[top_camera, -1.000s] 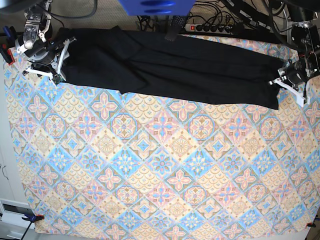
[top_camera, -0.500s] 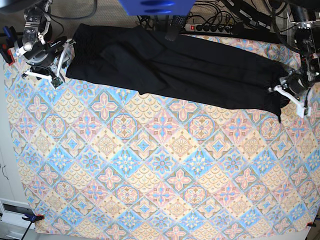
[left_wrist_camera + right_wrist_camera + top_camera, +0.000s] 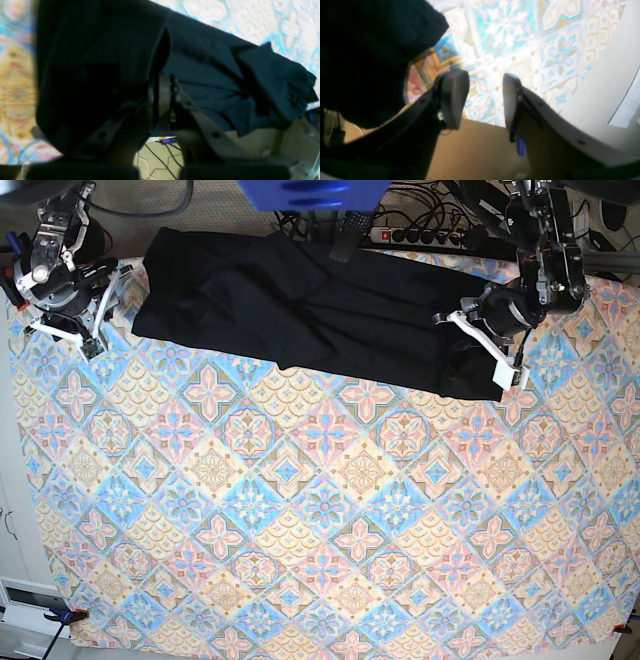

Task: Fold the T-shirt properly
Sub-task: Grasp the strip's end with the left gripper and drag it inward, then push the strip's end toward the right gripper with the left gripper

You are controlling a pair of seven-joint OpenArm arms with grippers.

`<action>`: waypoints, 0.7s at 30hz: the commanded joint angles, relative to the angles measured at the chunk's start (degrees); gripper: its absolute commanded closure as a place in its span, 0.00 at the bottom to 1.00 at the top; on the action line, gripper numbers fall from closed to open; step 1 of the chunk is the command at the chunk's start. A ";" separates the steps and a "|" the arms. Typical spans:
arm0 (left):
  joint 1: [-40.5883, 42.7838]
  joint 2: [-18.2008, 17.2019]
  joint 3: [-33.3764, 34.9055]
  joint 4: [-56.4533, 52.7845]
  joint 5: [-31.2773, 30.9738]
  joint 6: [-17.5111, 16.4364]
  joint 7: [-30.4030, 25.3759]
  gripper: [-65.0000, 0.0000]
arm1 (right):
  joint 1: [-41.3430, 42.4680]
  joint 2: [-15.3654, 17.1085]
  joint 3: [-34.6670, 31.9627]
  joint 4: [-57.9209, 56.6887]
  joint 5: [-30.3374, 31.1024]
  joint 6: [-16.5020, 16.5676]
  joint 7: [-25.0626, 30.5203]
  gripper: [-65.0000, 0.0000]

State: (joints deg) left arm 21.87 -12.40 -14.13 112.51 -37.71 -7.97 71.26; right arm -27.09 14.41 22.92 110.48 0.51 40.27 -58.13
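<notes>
Two grippers work over the patterned tablecloth (image 3: 320,530), and only one has cloth in it. The left gripper (image 3: 163,100) has its jaws pressed together on a fold of the black T-shirt (image 3: 300,305); in the left wrist view the fabric hangs from the fingertips and bunches away to the side of them, hiding most of one finger. In the base view this gripper (image 3: 480,345) sits on the shirt's end, where the cloth is doubled back on itself.

The right gripper (image 3: 485,100) stands with its jaws apart and nothing between them; bare tablecloth shows through the gap. Its pads (image 3: 453,97) touch no cloth, though the shirt's dark edge (image 3: 370,50) lies just beside one finger. In the base view it (image 3: 62,285) hovers beside the shirt's opposite end, near the cloth's far corner.
</notes>
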 commanded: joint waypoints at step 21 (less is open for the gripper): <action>-0.20 -6.80 13.30 2.35 -13.93 -0.34 2.19 0.72 | 1.03 3.30 4.47 0.95 0.32 -0.27 0.33 0.61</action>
State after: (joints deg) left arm 21.91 -18.57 -0.30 113.86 -51.31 -8.38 74.02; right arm -26.04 16.73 26.89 110.48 0.67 40.29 -58.26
